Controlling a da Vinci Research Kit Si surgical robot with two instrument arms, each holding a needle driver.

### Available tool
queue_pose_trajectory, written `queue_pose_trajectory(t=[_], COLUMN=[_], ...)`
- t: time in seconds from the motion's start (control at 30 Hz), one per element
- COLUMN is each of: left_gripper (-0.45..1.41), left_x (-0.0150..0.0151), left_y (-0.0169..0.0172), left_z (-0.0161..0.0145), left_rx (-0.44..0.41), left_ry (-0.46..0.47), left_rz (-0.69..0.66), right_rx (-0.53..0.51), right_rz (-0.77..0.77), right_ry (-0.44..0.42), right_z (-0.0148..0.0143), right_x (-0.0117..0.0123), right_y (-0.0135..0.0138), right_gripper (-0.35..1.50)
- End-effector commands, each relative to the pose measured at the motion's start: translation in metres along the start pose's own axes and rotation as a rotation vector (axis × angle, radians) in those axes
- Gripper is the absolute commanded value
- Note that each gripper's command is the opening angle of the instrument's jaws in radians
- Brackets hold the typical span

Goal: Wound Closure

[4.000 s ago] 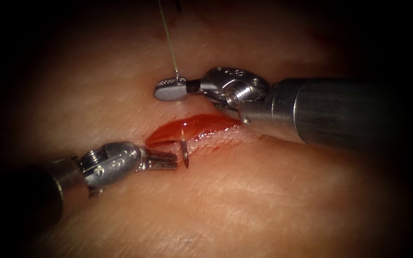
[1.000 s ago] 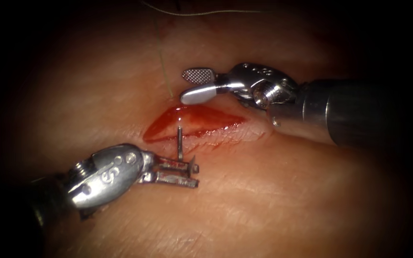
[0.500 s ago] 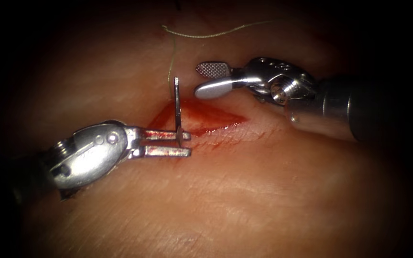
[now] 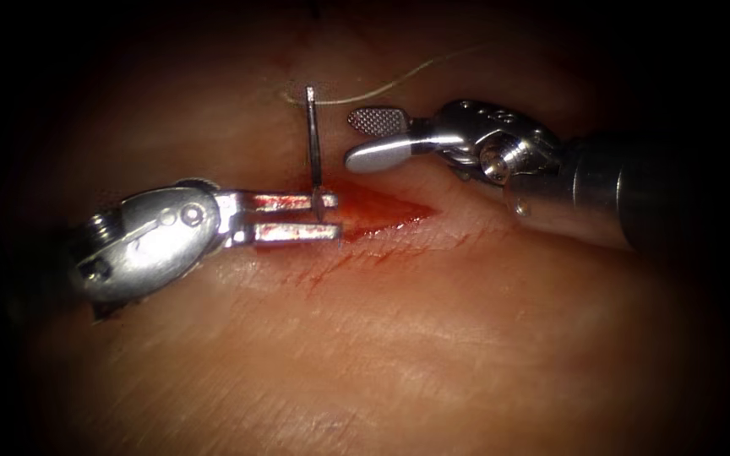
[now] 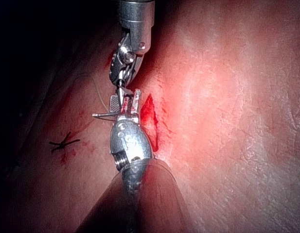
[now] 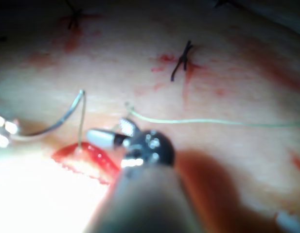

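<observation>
The cut [image 4: 382, 208] lies red and wet in the tissue [image 4: 433, 338]. At the cut's left end my left tool [image 4: 324, 216] is shut on the curved needle [image 4: 314, 143] close to its point. The needle stands free above the tissue with its tail uppermost. Thread [image 4: 399, 78] trails from beside the tail off to the right. In the right wrist view the needle [image 6: 57, 119] arcs up from the left tool, and thread [image 6: 80, 121] drops from its tail into the cut [image 6: 86, 158]. My right tool [image 4: 373, 139] hovers beyond the cut, open and holding nothing.
Dark knotted stitches [image 6: 181, 60] sit in the tissue beyond the cut, with red fluid smeared around them. A pale stretch of thread [image 6: 213, 121] lies across the tissue there. The left wrist view has another knot [image 5: 64, 142] beside the left tool [image 5: 126, 104].
The left tool has drawn the needle out of the tissue on the far side of the cut and lifted it upward. The right tool, which had let go of the needle's tail, drew back right.
</observation>
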Motion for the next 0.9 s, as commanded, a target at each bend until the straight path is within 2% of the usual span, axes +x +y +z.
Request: queue_pose_trajectory(t=[0.03, 0.23, 0.27, 0.57, 0.77, 0.9], left_gripper=[-0.45, -0.45, -0.45, -0.45, -0.45, -0.45], left_x=[-0.0007, -0.0006, -0.0003, 0.0004, 0.0004, 0.0001], left_y=[-0.0009, -0.0039, -0.0058, -0.0094, -0.0096, -0.0079], left_z=[0.0005, 0.0001, -0.0006, -0.0018, -0.0016, -0.0013], left_rx=[0.008, 0.058, 0.086, 0.15, 0.151, 0.138], left_ry=[-0.002, -0.019, -0.027, -0.071, -0.073, -0.06], left_rz=[0.017, 0.102, 0.139, 0.225, 0.24, 0.253], right_rx=[0.003, 0.003, 0.003, 0.003, 0.004, 0.006], right_rz=[-0.003, -0.001, 0.005, 0.031, 0.042, 0.057], right_ry=[0.001, 0.001, 0.001, 0.001, 0.001, -0.001], right_z=[0.0007, 0.0006, 0.0006, 0.0004, 0.0001, -0.0009], right_x=[0.0001, 0.0003, 0.0002, 0.0004, 0.0009, 0.0024], right_y=[0.0004, 0.0003, 0.0003, 0.0002, 0.0, -0.0003], right_gripper=[1.18, 1.18, 1.18, 1.16, 1.15, 1.11])
